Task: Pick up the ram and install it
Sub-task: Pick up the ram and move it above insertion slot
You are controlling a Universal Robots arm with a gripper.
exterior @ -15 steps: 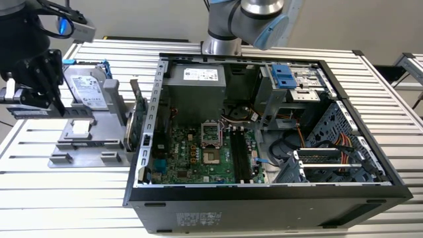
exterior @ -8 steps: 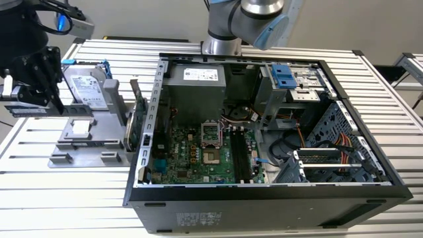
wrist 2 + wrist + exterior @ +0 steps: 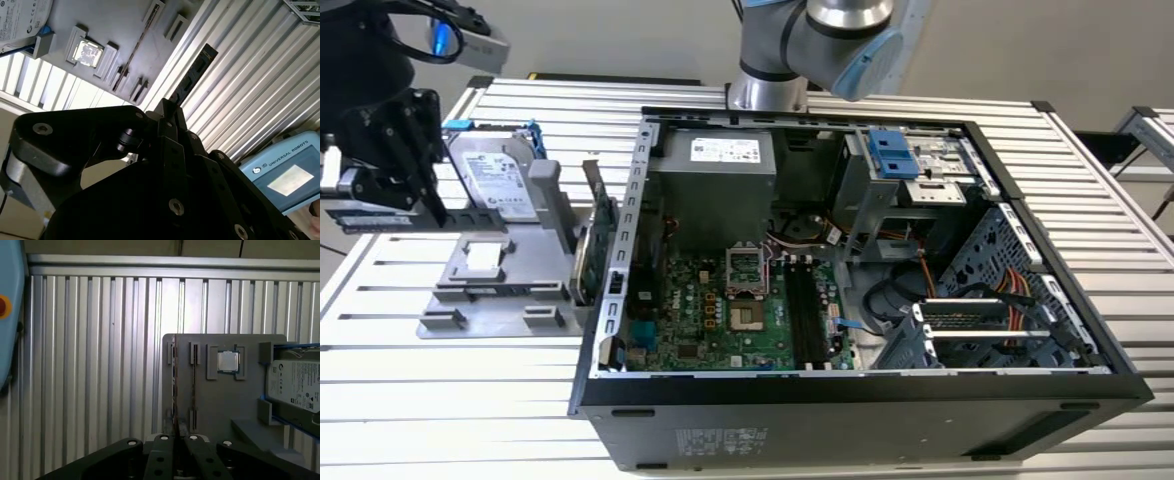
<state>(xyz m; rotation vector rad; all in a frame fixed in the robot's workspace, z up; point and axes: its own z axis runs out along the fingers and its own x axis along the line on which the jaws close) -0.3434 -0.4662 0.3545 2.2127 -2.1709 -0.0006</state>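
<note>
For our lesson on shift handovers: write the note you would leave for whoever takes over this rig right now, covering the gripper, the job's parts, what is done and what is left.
Gripper: shut on the ram.
Ram: held in the air at the exterior view's left, above the grey parts holder and apart from the open computer case.
Done: the pick-up.
Left: the install. The ram is not yet at the long black slots on the motherboard inside the case.
Also there: the hard drive stands in the holder.
</note>
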